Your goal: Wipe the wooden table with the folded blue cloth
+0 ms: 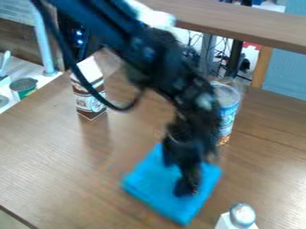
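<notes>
got a silver-capped shaker [242, 215] up front. can't tell the state of the end effector [186, 181], apart or together, over the blue cloth [143, 179] on the tabletop [48, 156]. could rumple it by pressing too low, or clip the can [227, 114] behind by swinging sideways. also got a carton [90, 100] farther back.

Cloth [140, 181] on tbl [53, 161], front half, a bit R of ctr. Gripper [187, 188] over cloth; can't tell if touching. Carton [90, 103] upright, back L of cloth, nr tbl's rear L edge. Food can [227, 112] upright, behind cloth & to its R, partly behind arm. Shaker [242, 217] at front R, w/ cloth to its L & farther back. Tin [24, 88] on counter [51, 82] beyond tbl, far L. Ledge [239, 24] runs behind tbl, upper R.
</notes>
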{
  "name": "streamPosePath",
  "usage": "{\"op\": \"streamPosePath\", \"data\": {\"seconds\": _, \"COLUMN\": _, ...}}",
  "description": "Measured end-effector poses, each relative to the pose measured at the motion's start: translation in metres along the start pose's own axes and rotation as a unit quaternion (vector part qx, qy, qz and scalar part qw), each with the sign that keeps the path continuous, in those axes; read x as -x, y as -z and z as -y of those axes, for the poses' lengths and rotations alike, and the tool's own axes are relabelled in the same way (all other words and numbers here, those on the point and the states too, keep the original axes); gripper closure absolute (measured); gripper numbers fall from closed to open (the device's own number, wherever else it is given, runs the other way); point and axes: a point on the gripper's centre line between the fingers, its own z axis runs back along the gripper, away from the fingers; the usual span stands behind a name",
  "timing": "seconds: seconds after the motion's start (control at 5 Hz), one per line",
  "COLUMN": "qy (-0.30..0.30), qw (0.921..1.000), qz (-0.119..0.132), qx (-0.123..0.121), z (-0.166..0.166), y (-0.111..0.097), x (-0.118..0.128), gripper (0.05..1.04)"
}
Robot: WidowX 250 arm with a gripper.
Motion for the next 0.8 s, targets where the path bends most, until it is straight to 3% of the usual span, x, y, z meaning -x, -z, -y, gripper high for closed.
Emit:
{"op": "streamPosePath", "data": {"seconds": 0.2, "qy": 0.046, "qw": 0.9985, "qz": 0.004, "qx": -0.030, "z": 0.024, "y": -0.007, "x": -0.005, "gripper": 0.083}}
{"op": "streamPosePath", "data": {"seconds": 0.6, "qy": -0.008, "qw": 0.9996, "qz": 0.004, "qx": -0.027, "z": 0.004, "y": -0.013, "x": 0.023, "gripper": 0.083}}
{"op": "streamPosePath", "data": {"seconds": 0.8, "qy": -0.042, "qw": 0.9967, "qz": 0.053, "qx": -0.045, "z": -0.011, "y": -0.049, "x": 0.037, "gripper": 0.083}}
